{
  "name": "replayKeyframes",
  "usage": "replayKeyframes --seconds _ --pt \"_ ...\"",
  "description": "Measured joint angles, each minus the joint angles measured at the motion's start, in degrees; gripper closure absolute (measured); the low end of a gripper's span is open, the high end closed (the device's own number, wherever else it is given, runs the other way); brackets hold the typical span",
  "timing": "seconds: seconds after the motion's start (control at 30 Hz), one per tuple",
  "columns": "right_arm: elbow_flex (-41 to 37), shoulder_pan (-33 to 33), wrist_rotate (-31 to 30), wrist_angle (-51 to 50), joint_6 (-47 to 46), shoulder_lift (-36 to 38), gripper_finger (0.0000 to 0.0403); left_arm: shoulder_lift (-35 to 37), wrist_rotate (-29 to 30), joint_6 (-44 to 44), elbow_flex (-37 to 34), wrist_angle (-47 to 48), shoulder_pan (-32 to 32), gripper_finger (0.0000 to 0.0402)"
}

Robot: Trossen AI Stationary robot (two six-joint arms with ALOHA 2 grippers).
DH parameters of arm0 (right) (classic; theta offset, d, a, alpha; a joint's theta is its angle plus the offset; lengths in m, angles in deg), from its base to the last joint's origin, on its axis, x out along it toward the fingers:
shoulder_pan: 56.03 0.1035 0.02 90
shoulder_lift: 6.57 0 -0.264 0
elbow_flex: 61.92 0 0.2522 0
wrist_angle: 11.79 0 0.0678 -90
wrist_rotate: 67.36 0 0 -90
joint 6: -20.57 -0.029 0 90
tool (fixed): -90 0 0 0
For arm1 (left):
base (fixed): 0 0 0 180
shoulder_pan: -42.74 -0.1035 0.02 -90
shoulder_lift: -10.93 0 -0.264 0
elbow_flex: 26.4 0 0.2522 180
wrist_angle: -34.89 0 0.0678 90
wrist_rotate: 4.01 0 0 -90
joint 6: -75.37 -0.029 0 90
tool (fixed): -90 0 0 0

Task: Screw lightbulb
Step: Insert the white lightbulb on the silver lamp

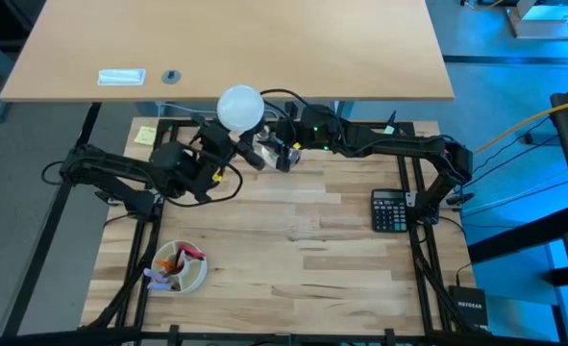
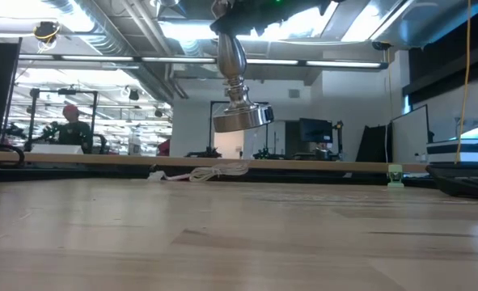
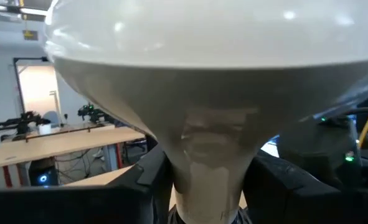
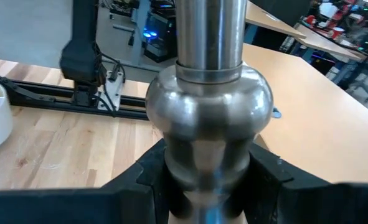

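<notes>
The white matte lightbulb [image 1: 240, 108] is held up at the table's far side, dome up, by my left gripper [image 1: 226, 136], which is shut on it. It fills the left wrist view [image 3: 202, 74]. The shiny silver stand [image 2: 237, 81] hangs in the air with its flared foot [image 2: 243, 118] down. My right gripper [image 1: 285, 152] is shut on it, just right of the bulb. The stand also shows in the high view [image 1: 264, 154] and the right wrist view [image 4: 208, 99]. Its socket top is not visible. My left gripper pinches the bulb's narrow neck [image 3: 208, 177] between its two fingers [image 3: 147, 183]. The fingers come in about level from the table's left. The bulb stands upright, dome above the fingers, lifted clear of the table. My right gripper pinches the stand's stem just beside its round bulge [image 4: 205, 168], one finger [image 4: 268, 180] on each side, fingers across the stem. The stand is lifted clear of the table, foot down and slightly tilted.
A black calculator [image 1: 391, 210] lies at the right. A white bowl [image 1: 180, 267] with small items stands near left. A yellow note [image 1: 146, 135] lies at the far left. A second tabletop [image 1: 226, 48] runs behind. A white cord [image 2: 214, 172] lies at the far edge.
</notes>
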Motion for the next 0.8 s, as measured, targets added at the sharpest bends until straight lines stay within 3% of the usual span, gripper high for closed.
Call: replayKeyframes --seconds 0.17,0.3,0.5,0.8 --pt "0.02 0.19 5.51 -0.71 -0.33 0.12 0.0264 0.48 -2.9 1.08 0.0 2.97 0.71 0.0264" --pt "0.26 1.03 13.13 -1.14 -0.81 0.66 0.0264 2.35 -8.75 4.9 0.03 8.28 1.49 0.0264" --pt "0.74 3.36 27.84 -3.23 -2.85 0.98 0.0264 6.47 -25.94 17.92 0.26 24.05 0.33 0.0264" --pt "1.29 7.85 41.37 -4.41 -5.28 0.98 0.0264 7.28 -57.48 21.21 0.22 26.59 -3.01 0.0264"
